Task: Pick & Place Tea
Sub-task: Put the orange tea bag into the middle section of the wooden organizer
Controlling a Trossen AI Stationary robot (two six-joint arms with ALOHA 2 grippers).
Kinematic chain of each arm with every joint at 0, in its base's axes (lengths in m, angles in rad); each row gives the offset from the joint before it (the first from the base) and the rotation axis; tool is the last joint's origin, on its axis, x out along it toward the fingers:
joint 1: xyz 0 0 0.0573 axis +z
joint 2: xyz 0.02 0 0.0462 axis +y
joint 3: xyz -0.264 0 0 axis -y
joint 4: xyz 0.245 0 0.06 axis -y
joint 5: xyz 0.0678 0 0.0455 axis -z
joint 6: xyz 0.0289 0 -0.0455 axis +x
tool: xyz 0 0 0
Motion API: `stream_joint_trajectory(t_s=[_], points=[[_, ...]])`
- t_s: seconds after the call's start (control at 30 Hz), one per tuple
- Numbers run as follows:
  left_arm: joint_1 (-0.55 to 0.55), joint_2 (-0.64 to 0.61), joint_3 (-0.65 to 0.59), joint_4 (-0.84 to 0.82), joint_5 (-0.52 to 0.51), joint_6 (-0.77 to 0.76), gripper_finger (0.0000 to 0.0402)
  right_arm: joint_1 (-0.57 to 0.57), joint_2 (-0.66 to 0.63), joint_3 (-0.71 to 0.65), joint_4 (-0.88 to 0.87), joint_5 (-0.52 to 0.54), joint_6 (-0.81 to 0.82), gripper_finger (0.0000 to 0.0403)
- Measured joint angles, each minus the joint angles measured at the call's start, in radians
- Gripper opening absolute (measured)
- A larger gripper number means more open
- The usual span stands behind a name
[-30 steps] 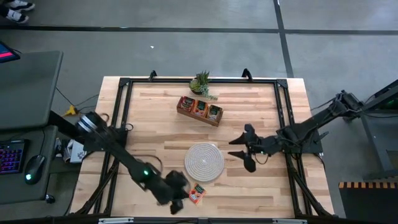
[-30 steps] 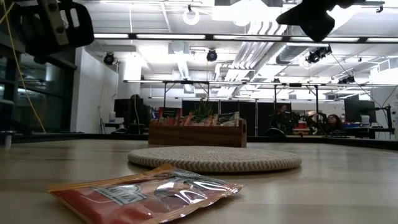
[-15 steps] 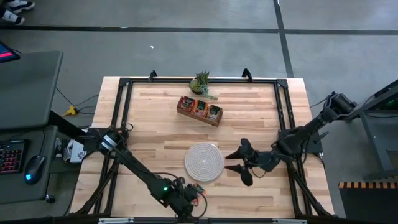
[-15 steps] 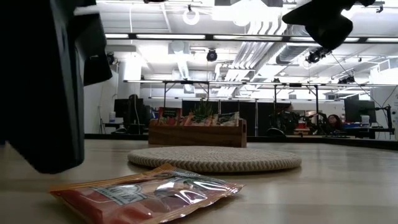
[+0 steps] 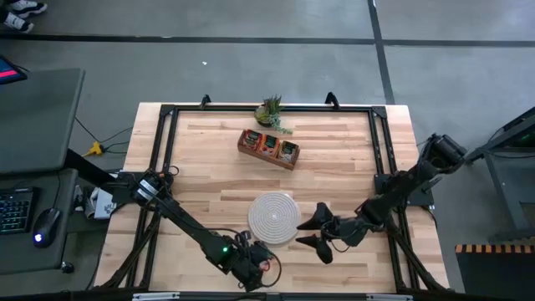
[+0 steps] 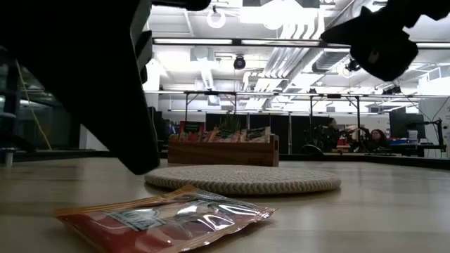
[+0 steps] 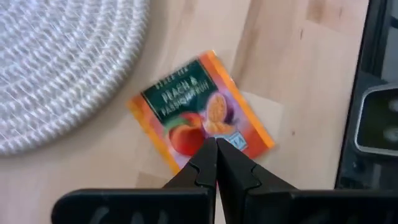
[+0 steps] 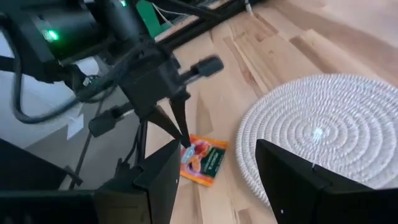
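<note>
While the tea sachet [image 7: 202, 115] lies on the worktop [image 5: 209, 159] at the woven mat's [image 5: 274, 216] seven o'clock, our left pincer [image 7: 216, 163] hovers closed above it; we judge it must open before grasping. Right pincer [image 5: 318, 232] descends part open.

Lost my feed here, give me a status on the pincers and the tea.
Left pincer shut, tips over tea sachet, no grip visible. Sachet flat on table beside woven mat. Right pincer part open, descending right of mat. Nothing blocking.
</note>
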Motion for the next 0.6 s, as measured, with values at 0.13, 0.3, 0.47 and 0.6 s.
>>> stream_joint_trajectory(t_s=[0.13, 0.3, 0.47, 0.6], points=[[0.004, 0.032, 0.001, 0.048, -0.002, 0.001, 0.0, 0.0, 0.047, 0.0, 0.055, -0.014, 0.042, 0.0204], [0.003, 0.073, 0.004, 0.121, 0.046, -0.009, 0.0, -0.004, 0.098, 0.041, 0.053, -0.028, 0.053, 0.0204], [0.003, 0.101, 0.005, 0.106, 0.054, -0.031, 0.0, -0.007, 0.189, 0.124, -0.005, -0.09, 0.055, 0.0204], [0.003, 0.128, 0.006, 0.094, 0.055, -0.034, 0.0, -0.01, 0.297, 0.18, -0.062, -0.161, 0.152, 0.0204]])
